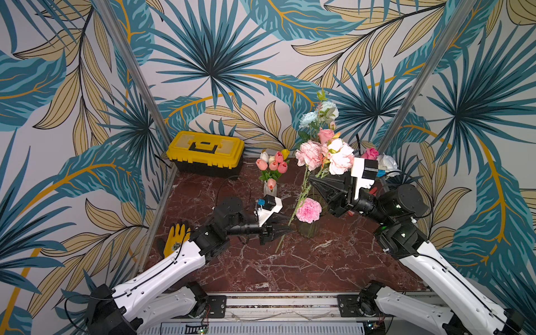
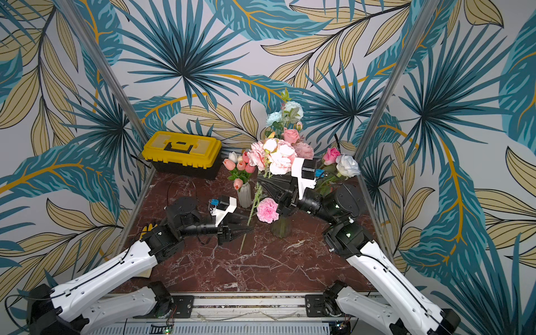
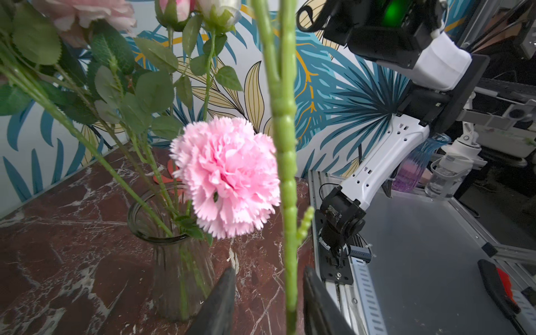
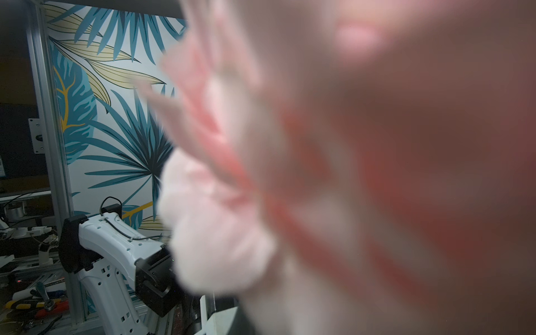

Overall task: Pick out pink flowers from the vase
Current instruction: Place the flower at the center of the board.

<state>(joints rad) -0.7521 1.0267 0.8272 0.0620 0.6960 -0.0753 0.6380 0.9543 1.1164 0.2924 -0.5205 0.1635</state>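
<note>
In a top view the right end effector (image 1: 313, 180) is clamped on one peony stem (image 1: 298, 203), held slantwise, with pale pink blooms (image 1: 339, 161) at its 12 o'clock. Five pink tulips (image 1: 273, 166) fill one ribbed vase (image 1: 269, 190), and one pink carnation (image 1: 308, 210) leans from one glass vase (image 1: 308, 230). In a top view, two pink roses (image 2: 291, 135) stand at the blooms' 1 and 3 o'clock. Left wrist: the left end effector (image 3: 269, 269) has two fingers (image 3: 220, 301) flanking that stem narrowly, not touching. Right wrist: blurred pink petals (image 4: 319, 174); end effector hidden.

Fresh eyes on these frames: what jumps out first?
A pink peony spray hangs over the table, its stem pinched in the right claw. Lower down, the left claw straddles that stem, jaws open, next to the pink carnation in the glass vase. A yellow toolbox sits in the far corner.
</note>
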